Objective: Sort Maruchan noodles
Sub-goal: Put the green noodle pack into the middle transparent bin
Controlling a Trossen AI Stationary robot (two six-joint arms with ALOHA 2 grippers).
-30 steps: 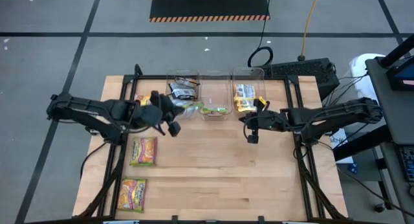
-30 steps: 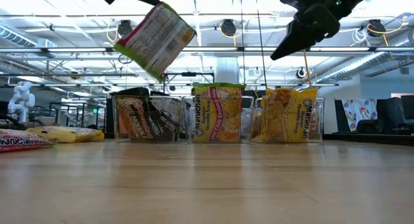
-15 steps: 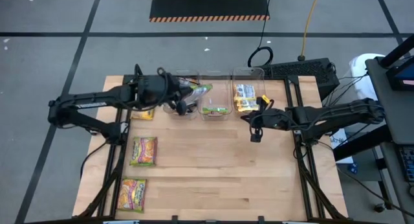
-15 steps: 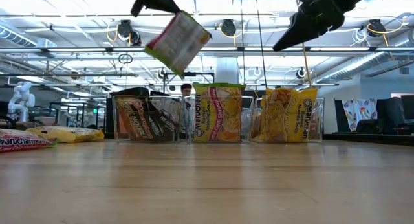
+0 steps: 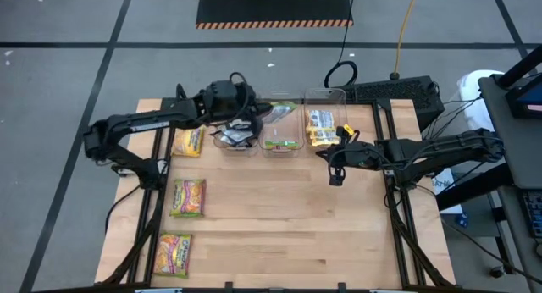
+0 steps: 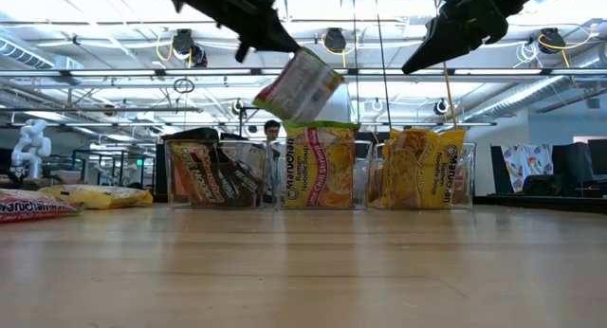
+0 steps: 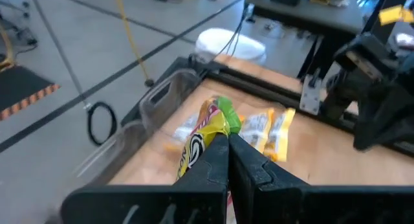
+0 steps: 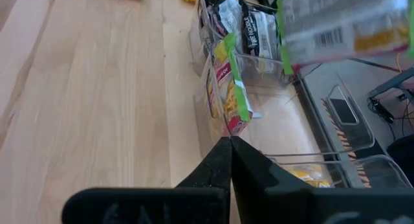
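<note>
Three clear bins (image 5: 282,124) sit in a row along the counter's (image 5: 279,217) far edge. Left end effector (image 5: 254,117) is clenched on a lime-green ramen packet (image 6: 299,84), hanging tilted in the air over the middle bin (which already has a green packet standing in it). Right end effector (image 5: 335,176) is pinched shut with nothing in it, hovering just in front of the yellow-packet bin (image 6: 426,180). Three loose packets (image 5: 188,197) lie down the left edge, the top one right beside the left bin, so the middle of the counter is wide open.
</note>
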